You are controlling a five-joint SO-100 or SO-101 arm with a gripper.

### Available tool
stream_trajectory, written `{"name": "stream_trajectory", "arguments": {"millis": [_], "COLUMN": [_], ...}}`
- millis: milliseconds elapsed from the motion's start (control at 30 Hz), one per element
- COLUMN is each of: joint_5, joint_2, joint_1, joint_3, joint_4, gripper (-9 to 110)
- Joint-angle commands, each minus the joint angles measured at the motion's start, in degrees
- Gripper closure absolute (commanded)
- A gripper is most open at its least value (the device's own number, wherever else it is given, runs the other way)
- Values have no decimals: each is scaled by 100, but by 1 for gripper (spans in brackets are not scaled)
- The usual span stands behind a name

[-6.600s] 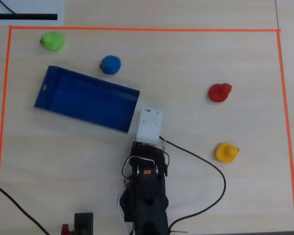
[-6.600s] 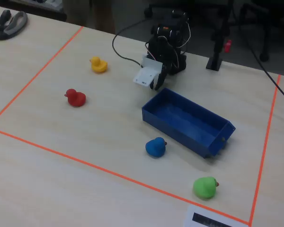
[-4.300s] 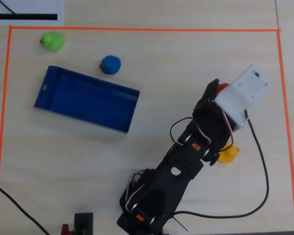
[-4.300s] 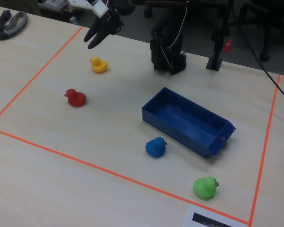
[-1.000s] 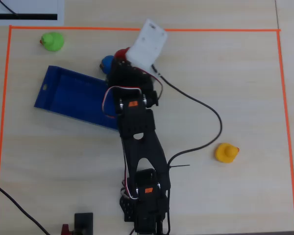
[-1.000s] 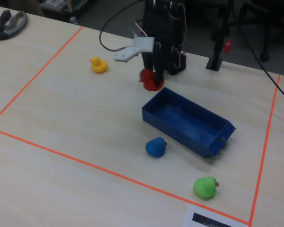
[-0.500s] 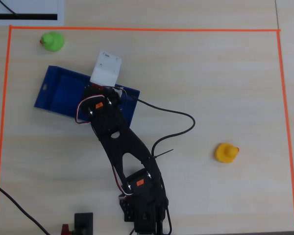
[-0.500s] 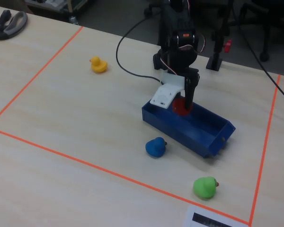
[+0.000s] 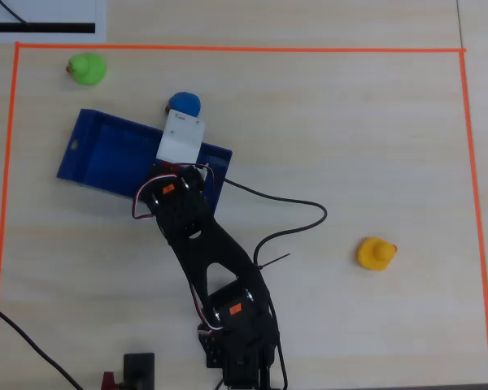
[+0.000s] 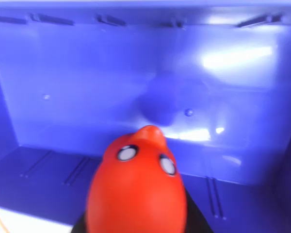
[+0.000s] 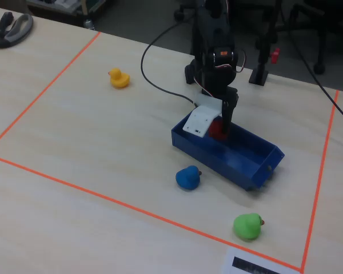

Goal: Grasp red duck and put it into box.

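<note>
The red duck (image 10: 136, 189) fills the lower middle of the wrist view, head up, with black gripper parts showing on both sides at the bottom edge. My gripper (image 11: 221, 128) is opening around the red duck (image 11: 216, 131) just inside the near-arm end of the dark-blue box (image 11: 248, 161). The box floor (image 10: 87, 87) spreads behind the duck in the wrist view. In the overhead view the arm's white wrist block covers the duck, and the box (image 9: 98, 154) lies at the upper left.
A blue duck (image 11: 188, 177) sits just outside the box, also in the overhead view (image 9: 185, 103). A green duck (image 11: 247, 226) and a yellow duck (image 11: 119, 78) stand farther off. Orange tape (image 9: 228, 49) borders the work area. A black cable (image 9: 293, 227) trails beside the arm.
</note>
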Motion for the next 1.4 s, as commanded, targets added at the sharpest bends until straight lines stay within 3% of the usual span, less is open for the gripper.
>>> {"name": "stream_trajectory", "arguments": {"millis": [0,267,433,633,767,1067,1367], "joint_5": [-202,-492,-650,-1397,-1890,-2540,-2698], "joint_2": [316,712,1564,3428,4966,8394,8411], "joint_1": [105,782,1731,2681,3006,3410,3243], "joint_3": [35,-475,-1934,-2268,-1274,2856,4755], "joint_4": [-44,290,826,932,782,1213,1846], "gripper": [79,75,101,101,101,101,101]}}
